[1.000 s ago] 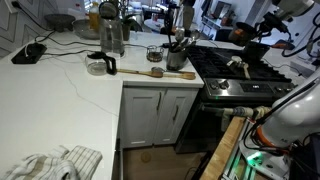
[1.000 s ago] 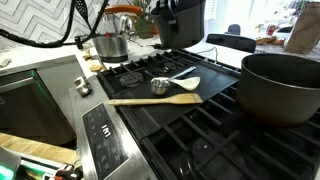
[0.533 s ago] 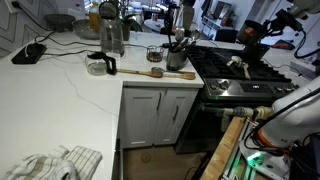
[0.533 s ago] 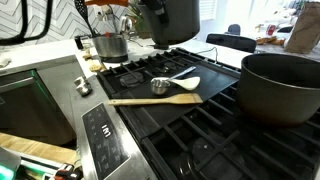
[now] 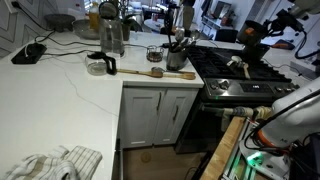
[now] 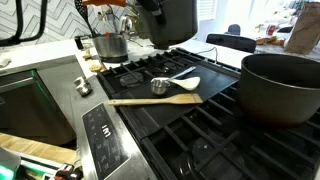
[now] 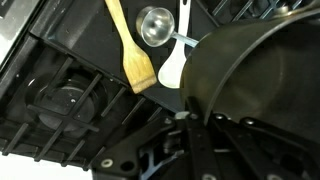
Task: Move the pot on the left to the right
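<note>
One black gas stove (image 6: 200, 140) takes up most of the scene, set into a run of white counter (image 5: 70, 95) in an exterior view. Two dark round pots are visible. The larger pot (image 6: 282, 88) sits on the grates at the edge of an exterior view. The pot (image 6: 172, 20) of the task hangs in the air, clear of the cooktop, above the back of the stove and across it from the crock. In the wrist view this pot (image 7: 260, 70) fills the right side, open mouth showing. The gripper (image 7: 190, 125) comes in from the bottom, its fingers clamped on the near rim.

One silvery crock (image 6: 110, 46) with utensils sticking out stands at the counter's edge, just beside the stove.

Three utensils lie on the stove's flat centre strip, close together:
- one wooden spatula (image 6: 150, 101), lengthwise along the strip
- one white spoon (image 6: 188, 80)
- one small metal cup (image 6: 160, 87), touching the spoon

The wrist view shows the same three: spatula (image 7: 130, 45), spoon (image 7: 172, 70) and cup (image 7: 155, 25), beside the held pot's rim.
</note>
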{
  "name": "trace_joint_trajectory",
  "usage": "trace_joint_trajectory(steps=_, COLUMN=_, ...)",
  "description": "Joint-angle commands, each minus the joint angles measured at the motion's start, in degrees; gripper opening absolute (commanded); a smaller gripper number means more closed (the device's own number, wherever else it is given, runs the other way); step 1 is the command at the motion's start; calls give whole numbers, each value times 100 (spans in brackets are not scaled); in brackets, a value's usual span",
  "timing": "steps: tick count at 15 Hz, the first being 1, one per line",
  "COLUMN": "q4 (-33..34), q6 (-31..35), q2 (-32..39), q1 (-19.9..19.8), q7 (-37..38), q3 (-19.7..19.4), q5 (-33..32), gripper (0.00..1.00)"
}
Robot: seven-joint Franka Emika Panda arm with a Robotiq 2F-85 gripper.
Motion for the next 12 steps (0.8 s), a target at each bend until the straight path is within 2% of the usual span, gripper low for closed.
trace_joint_trajectory(steps=1, q4=18, q6=-17, q2=7, q1=18, q7=3, q3=-17, q5=1, gripper=1)
trace_joint_trajectory(steps=4, q4=231, q6=-47, q2=322, q1=-103, q7=221, q3=-125, q5=-164, gripper=1)
trace_joint_trajectory(steps=12, q4=914, q6=-446, q2=1345, q1=-605, q7=403, q3=-749, q5=-216, gripper=1)
